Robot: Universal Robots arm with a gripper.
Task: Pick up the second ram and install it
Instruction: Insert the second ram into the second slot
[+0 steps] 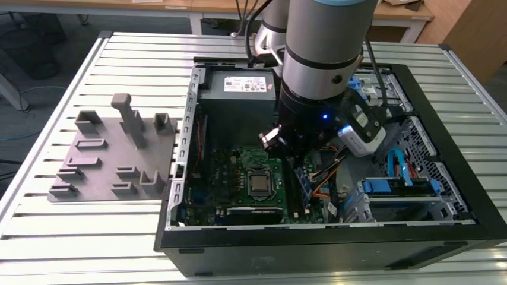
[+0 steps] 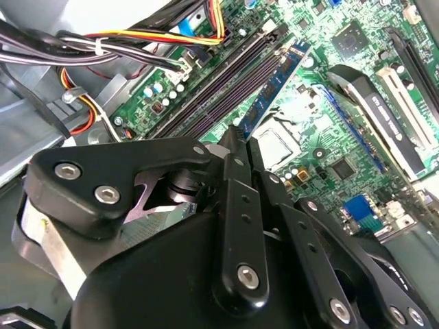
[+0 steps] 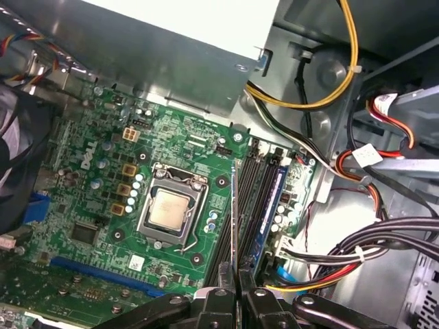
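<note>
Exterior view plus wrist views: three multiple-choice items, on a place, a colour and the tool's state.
1. Where is the grey slotted block relative to the computer case?
A) inside it
B) on the table, at the exterior view's left of it
C) on top of it

2. What colour is the motherboard?
A) red
B) green
C) white

3. What is the state of the tool?
A) spread wide, holding nothing
B) shut on a cable
C) shut on the second ram

Answers: 1 B, it lies outside the case wall; 2 B, green in both wrist views; 3 C, the thin board runs out of the closed tool.
</note>
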